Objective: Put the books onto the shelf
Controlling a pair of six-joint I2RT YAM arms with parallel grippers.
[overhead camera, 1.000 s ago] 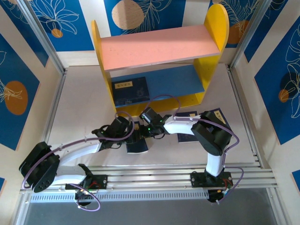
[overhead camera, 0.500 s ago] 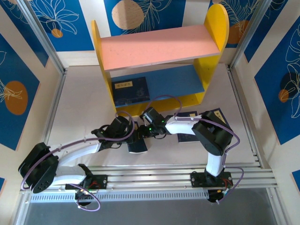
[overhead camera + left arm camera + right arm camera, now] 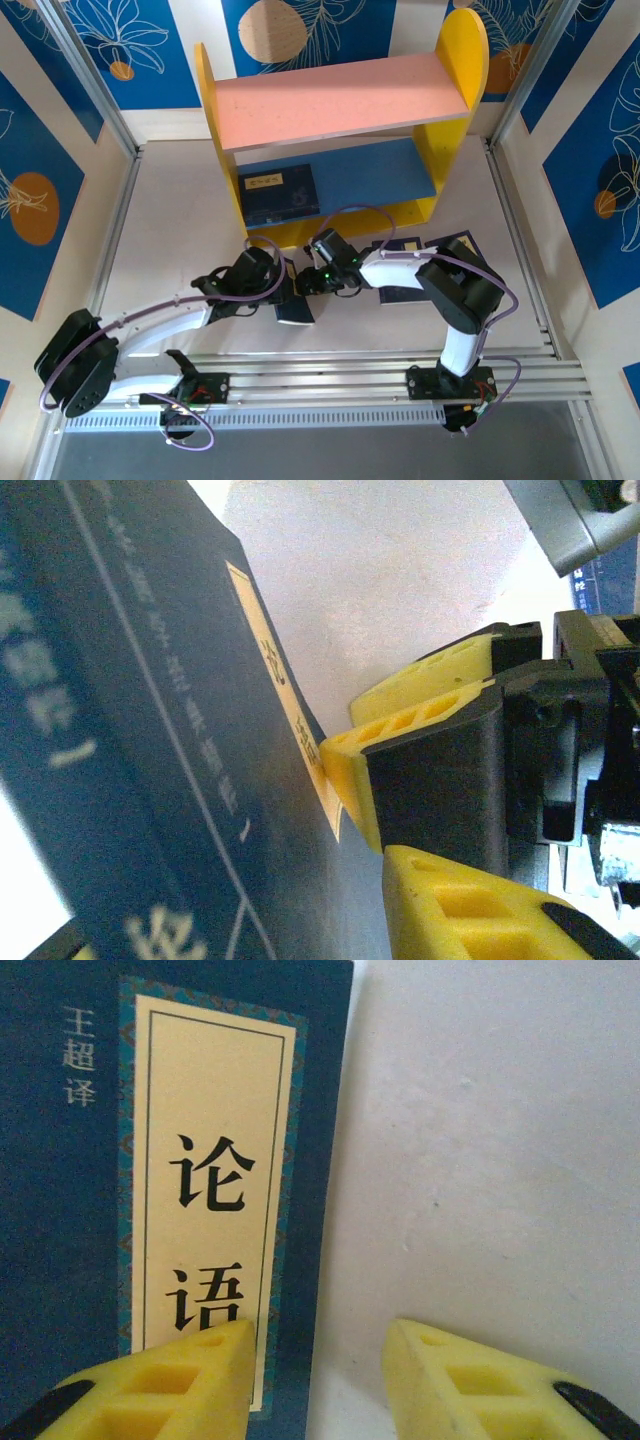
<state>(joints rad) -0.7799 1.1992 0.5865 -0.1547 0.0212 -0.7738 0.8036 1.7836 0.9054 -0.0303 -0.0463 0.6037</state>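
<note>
Navy book (image 3: 278, 193) done, flat on the shelf (image 3: 455, 90) blue board, left end. Second book (image 3: 296, 312) mid-worktop (image 3: 170, 220): right pincer (image 3: 320, 1335) released astride its edge, left pincer (image 3: 285, 290) at it, can't tell if I've clenched. Other books (image 3: 398, 293) toward the right edge, not yet shelved.

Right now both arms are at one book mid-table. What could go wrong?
1. The left arm and right arm meet at the same book; their jaws could collide.
2. The right jaws stand open at its edge, one finger over the label, one over bare table: a shallow grip may slip.
</note>
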